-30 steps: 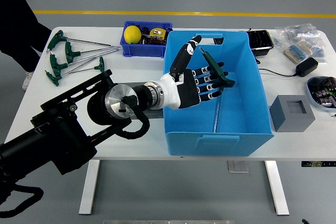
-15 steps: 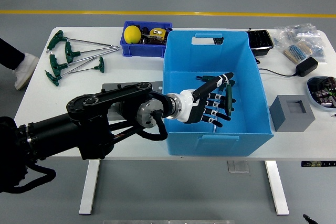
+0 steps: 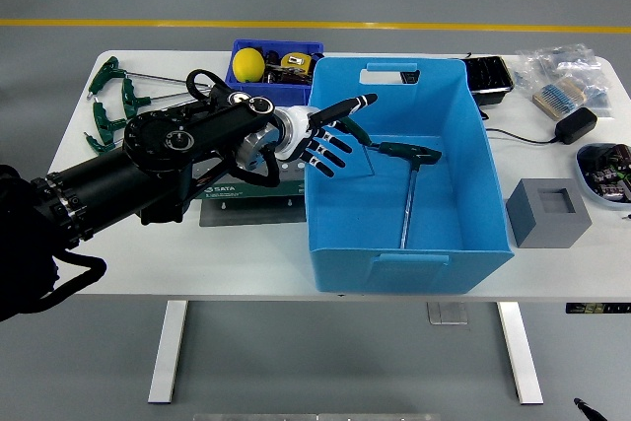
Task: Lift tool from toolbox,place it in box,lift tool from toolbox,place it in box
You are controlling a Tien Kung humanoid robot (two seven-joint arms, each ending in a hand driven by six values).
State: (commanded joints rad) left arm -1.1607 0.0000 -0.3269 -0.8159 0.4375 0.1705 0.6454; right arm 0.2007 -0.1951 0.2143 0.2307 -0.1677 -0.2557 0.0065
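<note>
A large blue box [image 3: 473, 160] stands at the table's middle right. Inside it lies one green T-handle wrench with its shaft pointing toward the near wall; another [image 3: 361, 140] is partly behind my fingers. My left hand [image 3: 330, 137] hovers over the box's left wall, fingers spread, with that other wrench still at its thumb and fingers. Several more green T-handle wrenches [image 3: 108, 110] lie at the table's far left, partly hidden by my arm. A dark green toolbox [image 3: 242, 189] lies under my forearm, mostly covered.
A small blue bin [image 3: 296, 86] with a yellow ball [image 3: 246, 64] sits behind my hand. A grey block [image 3: 548, 212], a black adapter [image 3: 576, 125], bagged parts [image 3: 564, 71] and a tray [image 3: 603, 173] occupy the right side.
My left hand, with the wrench still at its fingers, drew back left over the box's wall. The person at far left has left the view.
</note>
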